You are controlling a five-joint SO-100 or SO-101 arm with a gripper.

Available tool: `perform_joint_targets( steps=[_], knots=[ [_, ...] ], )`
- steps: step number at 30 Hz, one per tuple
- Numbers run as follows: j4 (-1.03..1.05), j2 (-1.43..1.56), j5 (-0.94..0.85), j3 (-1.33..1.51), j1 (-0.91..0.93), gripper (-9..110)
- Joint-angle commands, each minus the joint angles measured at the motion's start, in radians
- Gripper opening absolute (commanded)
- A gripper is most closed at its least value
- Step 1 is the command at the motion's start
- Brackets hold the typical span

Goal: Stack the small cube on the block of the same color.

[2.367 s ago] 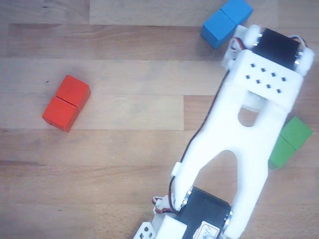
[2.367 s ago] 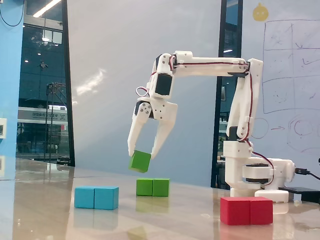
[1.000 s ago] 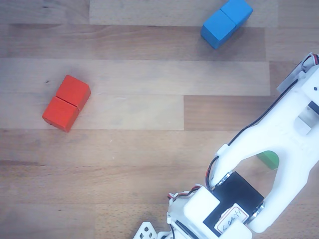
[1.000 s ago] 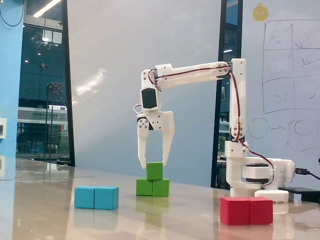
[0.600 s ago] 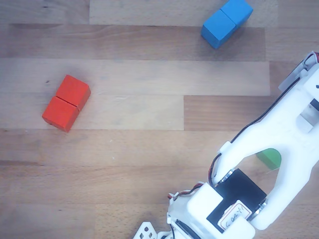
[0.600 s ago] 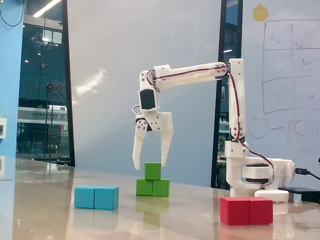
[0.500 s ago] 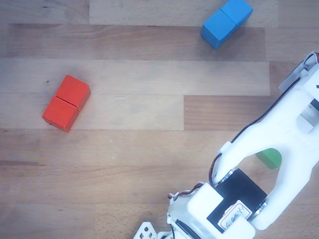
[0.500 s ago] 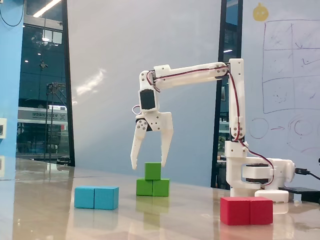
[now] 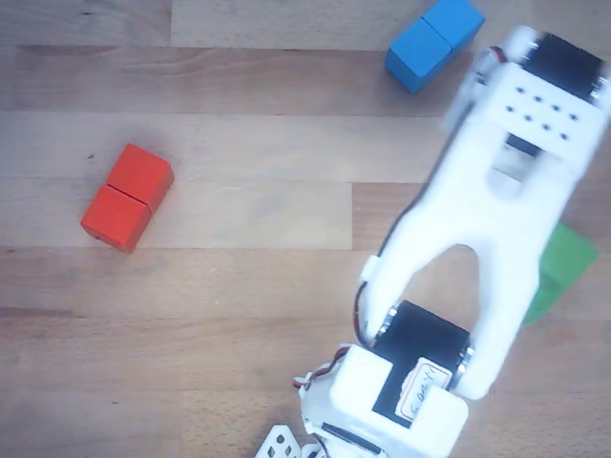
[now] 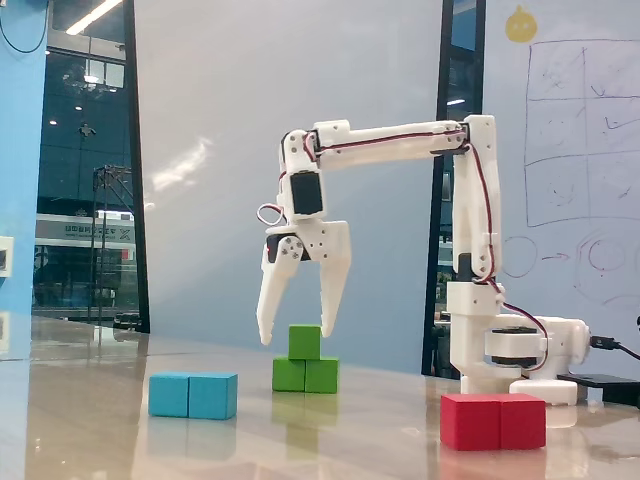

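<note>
Green on green: the small cube (image 10: 305,341) sits on top of the block (image 10: 306,375), which lies on the table (image 10: 370,430). Above the block, the pincer (image 10: 296,334) hangs spread wide, its fingers flanking the small cube without gripping it.

The small plain green wooden cube (image 10: 305,342) and the bright green rectangular wooden block (image 10: 306,375) under it share the same leafy green, a dark seam splitting the block's middle. In the fixed view, a sky-blue two-cube wooden block (image 10: 193,395) sits to the left and nearer, and a red two-cube wooden block (image 10: 493,421) to the right, nearest of all. The arm is white plastic with black motor housings and thin red wiring; its two fingers (image 10: 268,320) are plain white. The table (image 9: 239,305) is pale wood with light brown grain in long planks.
</note>
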Motion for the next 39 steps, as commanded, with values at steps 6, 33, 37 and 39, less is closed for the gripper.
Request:
perform_joint_targets(
  steps=[6,33,37,39],
  knots=[
    [-0.15,0.152,0.014,0.02,-0.252,28],
    [-0.555,1.397,0.014,1.253,-0.364,28],
    [-0.448,1.559,0.092,1.284,-0.368,28],
    [-0.383,1.621,0.147,1.29,-0.371,28]
  ],
)
